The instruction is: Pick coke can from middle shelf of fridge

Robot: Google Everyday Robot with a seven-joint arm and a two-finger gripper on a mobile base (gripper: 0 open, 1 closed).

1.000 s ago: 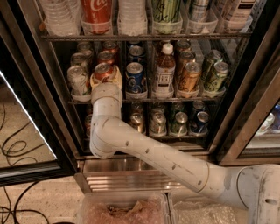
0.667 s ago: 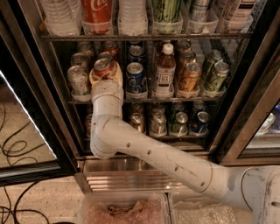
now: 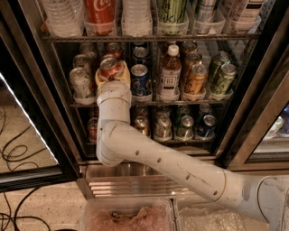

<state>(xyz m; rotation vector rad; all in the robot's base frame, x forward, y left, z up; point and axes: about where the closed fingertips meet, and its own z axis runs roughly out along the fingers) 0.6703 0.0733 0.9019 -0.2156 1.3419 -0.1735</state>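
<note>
Nearest the camera, below the gripper, two clear plastic bins [image 3: 128,215] sit side by side at the bottom edge. The left one holds something pinkish-brown and crumpled.

Just past them runs the ribbed stainless-steel base [image 3: 131,186] of the tall black-framed fridge [image 3: 255,108]. Its glass door stands open to the left. The robot's jointed white arm [image 3: 171,166] comes in from the lower right, crosses the base, bends at an elbow and rises straight up to the gripper.

The cream-coloured two-finger gripper [image 3: 112,77] is at the front of the thin dark wire middle shelf [image 3: 180,103], towards its left. It is clamped on the standard red aluminium coke can [image 3: 109,66] with a silver top. One pale finger hugs each side of the can, which leans slightly.

Just left of the gripper stands a pale silver can [image 3: 80,84]. Just right is a blue Pepsi can [image 3: 140,79], then a white-capped brown bottle [image 3: 170,73], an orange-brown can [image 3: 195,79] and green cans [image 3: 223,77].

Behind the gripper, more can tops recede into the shelf. On the rack above it stands a red Coca-Cola can [image 3: 99,11], and below it is a row of small cans [image 3: 162,127].
</note>
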